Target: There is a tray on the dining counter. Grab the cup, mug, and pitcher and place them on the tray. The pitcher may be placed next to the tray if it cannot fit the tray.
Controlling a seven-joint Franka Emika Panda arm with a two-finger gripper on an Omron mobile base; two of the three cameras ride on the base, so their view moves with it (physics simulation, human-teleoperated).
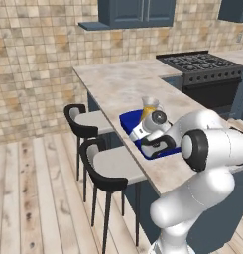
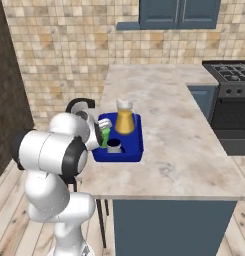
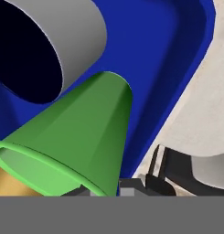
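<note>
On the beige dining counter [image 2: 174, 125] lies the deep-blue tray [image 2: 136, 145], near the counter's left edge. The glass pitcher [image 2: 124, 119] with its orange lower part stands on the tray's far side, and the dark mug [image 2: 114, 146] stands at its near side. My gripper [image 2: 105, 126] hangs over the tray's left part, shut on the rim of the green cup [image 2: 105, 137]. In the hand view the cup [image 3: 81, 132] fills the middle, with its rim at my gripper [image 3: 109, 192]. Beside it are the mug [image 3: 63, 36], the tray's floor [image 3: 163, 55] and a bit of the pitcher [image 3: 8, 185].
Two black-and-grey bar stools [image 1: 88, 121] [image 1: 110, 166] stand along the counter's left side, just below the tray's edge. A black stove [image 1: 202, 64] sits at the far right. The counter [image 1: 118, 84] beyond and right of the tray [image 1: 127, 120] is bare stone.
</note>
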